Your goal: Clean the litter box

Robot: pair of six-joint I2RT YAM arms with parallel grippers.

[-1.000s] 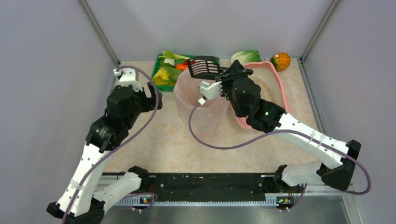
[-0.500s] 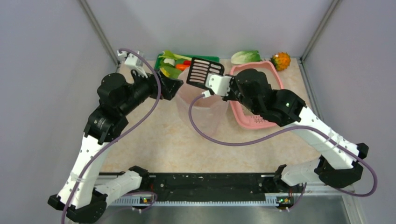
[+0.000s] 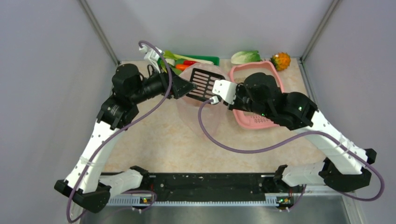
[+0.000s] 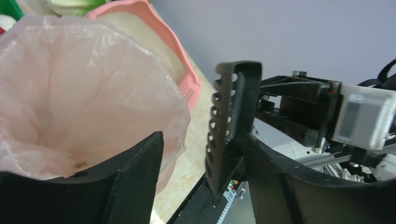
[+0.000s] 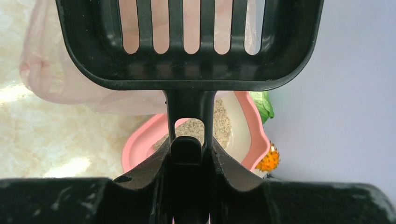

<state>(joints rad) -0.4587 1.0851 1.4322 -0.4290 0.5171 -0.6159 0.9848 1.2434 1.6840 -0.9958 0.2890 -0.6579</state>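
Table (image 3: 163, 140); litter box (image 3: 252, 122) half hidden

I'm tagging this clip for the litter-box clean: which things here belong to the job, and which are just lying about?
Part of the job:
litter box
black slotted scoop, held in the right gripper
bag-lined bin by the scoop

Lying about:
green vegetable tray
loose leafy green
orange spiky fruit

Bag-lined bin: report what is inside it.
The bin shows only pale pink liner, with a few brownish specks low down. Its bottom is hidden behind the left gripper's finger; from above, the black scoop covers part of the opening.
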